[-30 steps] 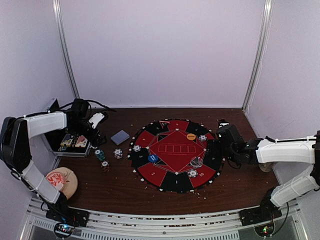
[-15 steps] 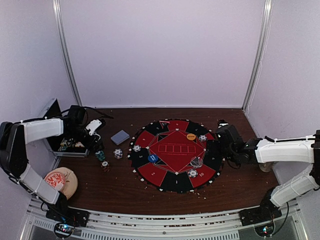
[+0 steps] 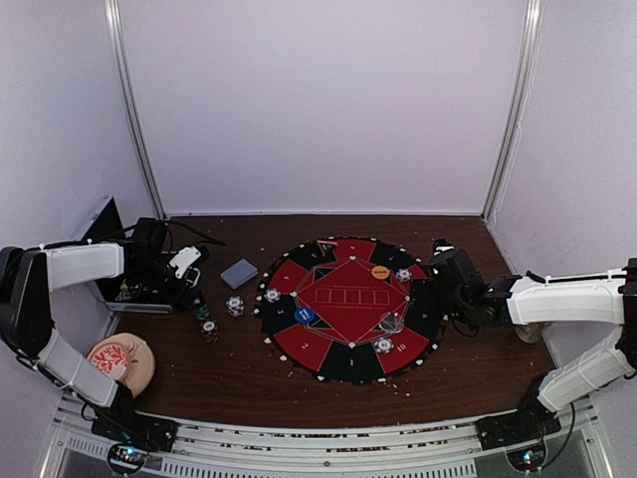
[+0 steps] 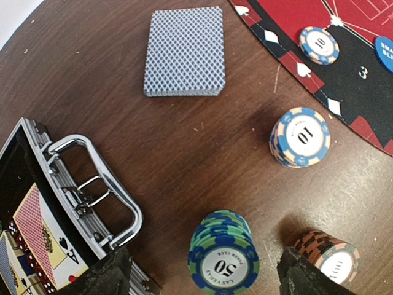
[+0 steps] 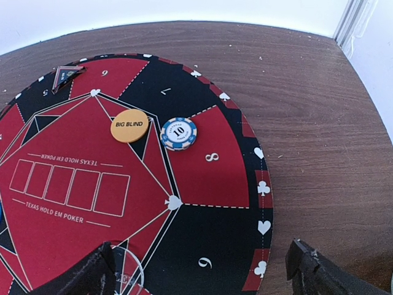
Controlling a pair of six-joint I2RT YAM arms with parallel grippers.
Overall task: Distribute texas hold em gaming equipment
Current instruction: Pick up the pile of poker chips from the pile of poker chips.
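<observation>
1. The left claw (image 4: 206, 278) is released and grasps nothing. Its two fingers are spread along the lower edge of the left wrist view, either side of the teal chip stack (image 4: 222, 253). As far as this angle shows, neither finger touches it.
2. The reddish chip stack (image 4: 328, 259) sits at lower right, just beside the right-hand finger. The metal case (image 4: 92, 184) lies at lower left, its handle near the other finger.
3. Further up the frame, the white-and-blue chip stack (image 4: 299, 136) is at mid right and the card deck (image 4: 184, 52) lies face down at upper middle. Both rest on the bare bench (image 4: 184, 153), short of the mat (image 4: 362, 104) at upper right.
4. The right claw (image 5: 206, 270) is also released and empty, over the lower part of the mat in its own view. The orange button disc (image 5: 129, 125) and a single chip (image 5: 178, 133) lie just beside each other above it.
5. Risks:
   - An off-centre squeeze could shear or topple the tall teal pile.
   - The right-hand finger could nudge the reddish pile and scatter it.
   - The left-hand finger could catch on the case handle.
6. Count:
   - There are three chip stacks on the bench and one deck.
   - Three single chips lie on the mat in the top view.
   - There are three button discs: the orange one, the blue button disc (image 3: 305, 315), and what seems to be a clear button disc (image 3: 391, 322).
</observation>
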